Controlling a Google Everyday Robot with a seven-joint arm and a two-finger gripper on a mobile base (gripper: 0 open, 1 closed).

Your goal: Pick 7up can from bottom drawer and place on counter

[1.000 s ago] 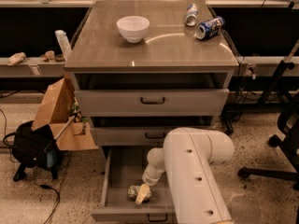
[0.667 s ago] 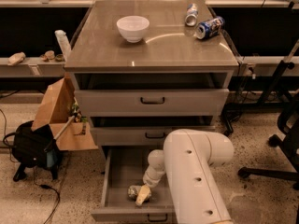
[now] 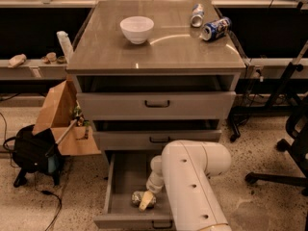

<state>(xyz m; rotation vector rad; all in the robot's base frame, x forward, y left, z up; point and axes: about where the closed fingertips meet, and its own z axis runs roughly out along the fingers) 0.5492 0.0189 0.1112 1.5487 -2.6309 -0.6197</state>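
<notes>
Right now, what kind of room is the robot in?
Probably a lab or workshop: a grey drawer cabinet, a long workbench behind it, an office chair. The gripper is down in the open bottom drawer by the 7up can.

Lab or workshop: benches (image 3: 33,71), speckled floor (image 3: 269,143), office chair (image 3: 294,129); hand (image 3: 145,203) in bottom drawer (image 3: 125,173).

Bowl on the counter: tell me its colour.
The bowl is plain white, seen in the camera view; the gripper is down in the bottom drawer.

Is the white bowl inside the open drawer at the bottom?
No, the round white bowl sits on the glossy grey-brown counter; the gripper is down in the open bottom grey drawer, next to a pale dented can.
</notes>
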